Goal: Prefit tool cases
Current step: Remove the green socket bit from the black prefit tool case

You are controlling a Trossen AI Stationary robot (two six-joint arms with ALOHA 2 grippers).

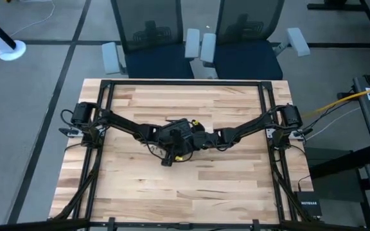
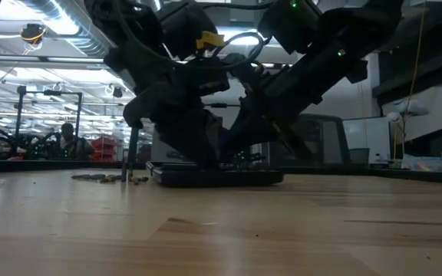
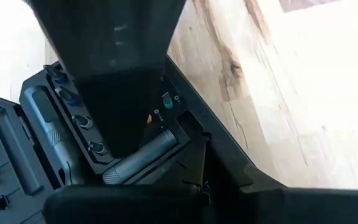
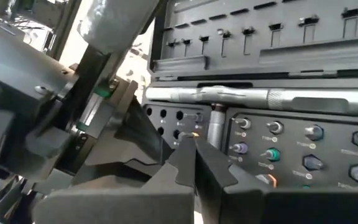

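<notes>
Close in, right wrist view: right end effector has its two dark fingers pressed together at the tips, no gap between them, hovering just over the lower half of the open tool case. Nothing visibly pinched there. Past the fingertips: a grid of bit slots with colored-tipped bits seated, then a silver ratchet handle lying across the tray, then the lid half with a row of empty clips. Left arm's body crowds one side of this view.

Left wrist view: left end effector low over the same case. A broad dark finger covers much of the frame; cannot tell whether the fingers are apart or closed, or whether they hold anything. The silver handle and a column of bits show beside it, bare wood beyond.

Low view: case lies flat and open on the surface, both arms coming down onto it. A few small loose bits lie on the wood just beside it.

High view: both arms meet at mid-surface, end effectors touching or nearly so over the case. Black box sits well apart, by the near right corner. Two office chairs stand past the far edge.
</notes>
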